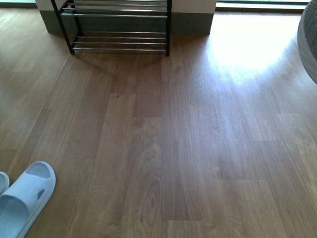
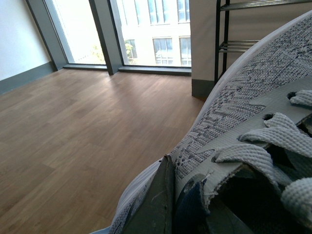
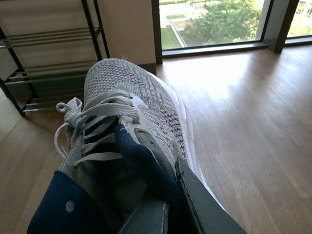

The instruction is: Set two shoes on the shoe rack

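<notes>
In the left wrist view, my left gripper (image 2: 175, 197) is shut on the collar wall of a grey knit sneaker (image 2: 243, 112) with grey laces, held above the floor. In the right wrist view, my right gripper (image 3: 173, 197) is shut on the side wall of another grey knit sneaker (image 3: 136, 102), pinching its navy lining. The shoe rack (image 1: 119, 29) stands at the far wall, black-framed with chrome bars; it also shows behind each sneaker as the shoe rack (image 2: 243, 29) and the shoe rack (image 3: 48, 53). In the front view neither gripper shows.
A pale blue slide (image 1: 25, 198) lies on the wood floor at the near left, with the edge of a second slide (image 1: 2, 181) beside it. A grey knit shape (image 1: 309, 39) cuts in at the right edge. Windows and a wall skirting line the far side.
</notes>
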